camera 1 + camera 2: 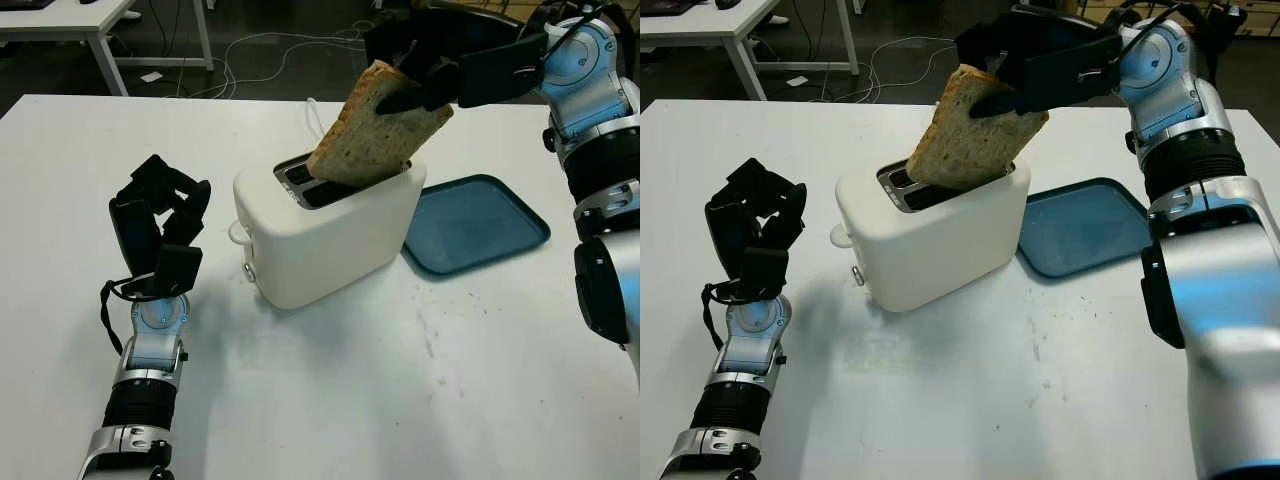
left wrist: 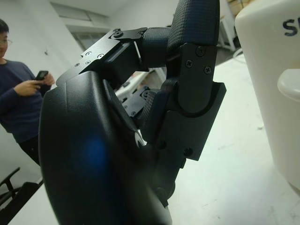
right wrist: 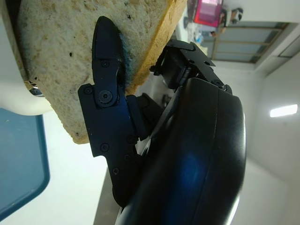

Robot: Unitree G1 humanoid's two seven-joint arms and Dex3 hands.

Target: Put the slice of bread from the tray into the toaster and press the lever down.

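Right hand (image 1: 425, 80) pinches bread (image 1: 375, 130) by top corner, tilted, lower edge entering toaster (image 1: 320, 235) slot beneath hand. Risk: slant jams slice on rim. Left hand (image 1: 160, 225) curled, empty, beside toaster.

White table (image 1: 330, 390), white toaster (image 1: 320, 235) at centre, blue tray (image 1: 480, 225) just beside it

1. Head stereo pair: high, angled forward and down over the white table (image 1: 330, 400); both eyes share the toaster (image 1: 330, 235) and tray (image 1: 480, 225).
2. Left wrist cam: tight behind the left hand (image 2: 140, 117), toaster wall just beside.
3. Right wrist cam: tight on the right hand (image 3: 140, 140), against the bread (image 3: 61, 56).
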